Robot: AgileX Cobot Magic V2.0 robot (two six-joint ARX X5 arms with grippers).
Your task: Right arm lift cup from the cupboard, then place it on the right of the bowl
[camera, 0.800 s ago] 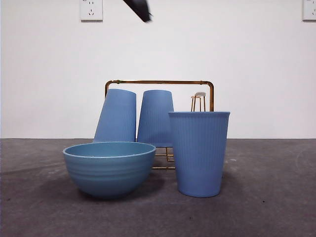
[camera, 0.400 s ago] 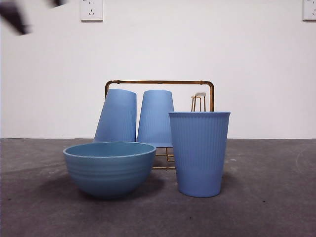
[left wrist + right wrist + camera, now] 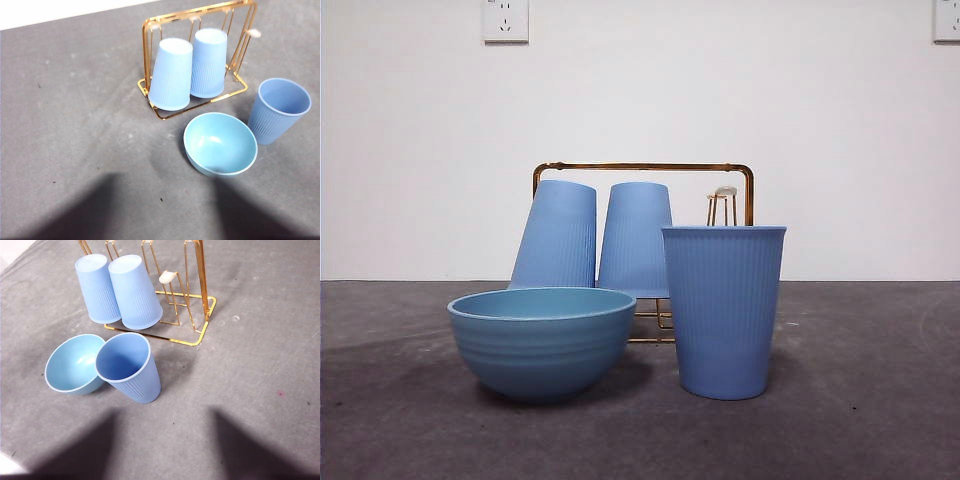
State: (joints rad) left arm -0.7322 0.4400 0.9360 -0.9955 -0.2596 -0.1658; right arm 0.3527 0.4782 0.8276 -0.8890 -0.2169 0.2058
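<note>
Both end effectors are more than half open. One cup (image 3: 723, 310) stands upright on the table (image 3: 880, 400) at the bowl's (image 3: 542, 340) three o'clock, near it, freed for use; the cupboard (image 3: 642, 167) behind holds two cups inverted.

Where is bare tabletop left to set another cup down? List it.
Bare: the table right of the upright cup, and left of the bowl. Crowded: bowl and cup nearly touch, with the rack and its two hung cups close behind.
</note>
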